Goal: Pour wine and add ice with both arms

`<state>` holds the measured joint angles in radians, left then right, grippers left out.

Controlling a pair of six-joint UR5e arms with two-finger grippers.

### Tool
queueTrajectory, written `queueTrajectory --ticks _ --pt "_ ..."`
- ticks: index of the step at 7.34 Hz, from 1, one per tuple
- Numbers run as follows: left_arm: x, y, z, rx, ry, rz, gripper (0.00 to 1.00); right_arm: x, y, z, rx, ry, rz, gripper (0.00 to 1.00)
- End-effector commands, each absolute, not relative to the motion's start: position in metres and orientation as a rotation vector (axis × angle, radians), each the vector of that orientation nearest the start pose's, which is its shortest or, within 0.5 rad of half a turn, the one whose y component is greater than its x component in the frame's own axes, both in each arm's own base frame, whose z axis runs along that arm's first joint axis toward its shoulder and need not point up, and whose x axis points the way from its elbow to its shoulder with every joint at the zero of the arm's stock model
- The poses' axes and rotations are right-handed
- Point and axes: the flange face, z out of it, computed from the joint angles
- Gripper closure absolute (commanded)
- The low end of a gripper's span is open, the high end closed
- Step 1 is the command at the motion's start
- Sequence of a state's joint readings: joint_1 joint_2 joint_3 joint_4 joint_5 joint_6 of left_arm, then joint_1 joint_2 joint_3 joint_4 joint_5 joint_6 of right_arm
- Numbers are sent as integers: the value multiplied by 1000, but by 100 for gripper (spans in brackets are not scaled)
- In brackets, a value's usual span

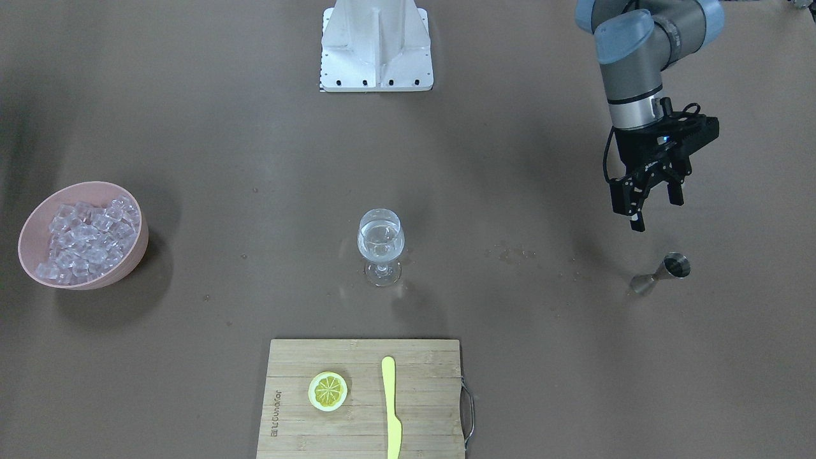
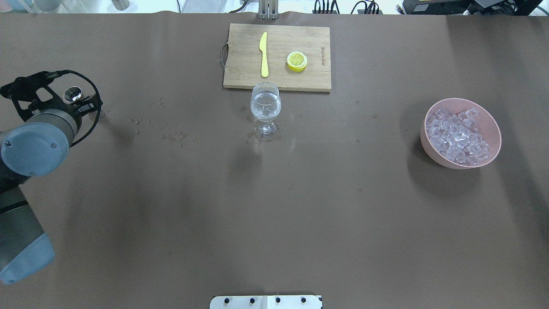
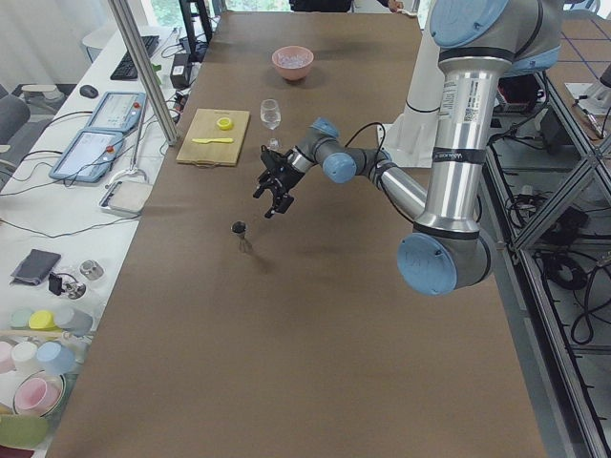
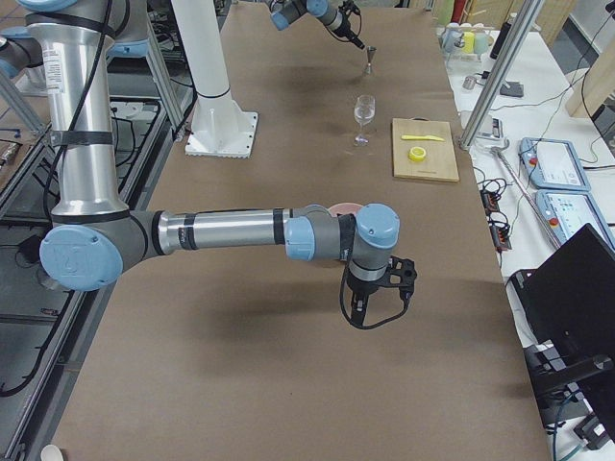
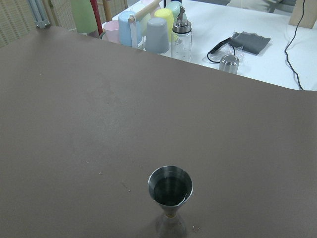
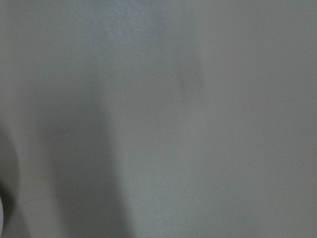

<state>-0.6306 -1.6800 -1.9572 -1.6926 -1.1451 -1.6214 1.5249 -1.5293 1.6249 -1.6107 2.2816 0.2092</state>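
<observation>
Nearest the front-facing camera a cutting board (image 1: 421,408) is seen; behind it a wine glass (image 1: 380,242) stands upright with the wine (image 1: 380,250) already in it; the ice (image 1: 89,239) is heaped in a pink bowl (image 1: 138,254), well apart; the left claw (image 1: 655,207) hangs released above a metal measuring cup (image 1: 663,273), not touching it. From overhead, drops (image 2: 173,136) are seen between cup and glass. From the right end, the right claw (image 4: 370,303) is seen above the table beside the bowl; it is open. The left claw is to reach for the measuring cup next, and ice comes later; a cube should be pinched squarely, carried level, and released low inside the rim, so that nothing is splashed.
</observation>
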Motion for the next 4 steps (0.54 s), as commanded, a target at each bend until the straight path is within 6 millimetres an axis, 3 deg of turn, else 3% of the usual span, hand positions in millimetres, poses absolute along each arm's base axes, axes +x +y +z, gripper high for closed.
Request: queueTrajectory --ticks 1,2,4 --pt "339 -460 447 648 442 -823 2 44 -518 617 -35 -715 139 0" --pt "342 -466 465 674 415 -853 2 44 -518 616 -33 -715 138 0" --pt "359 -474 472 698 406 -889 2 44 -518 616 -34 -715 138 0"
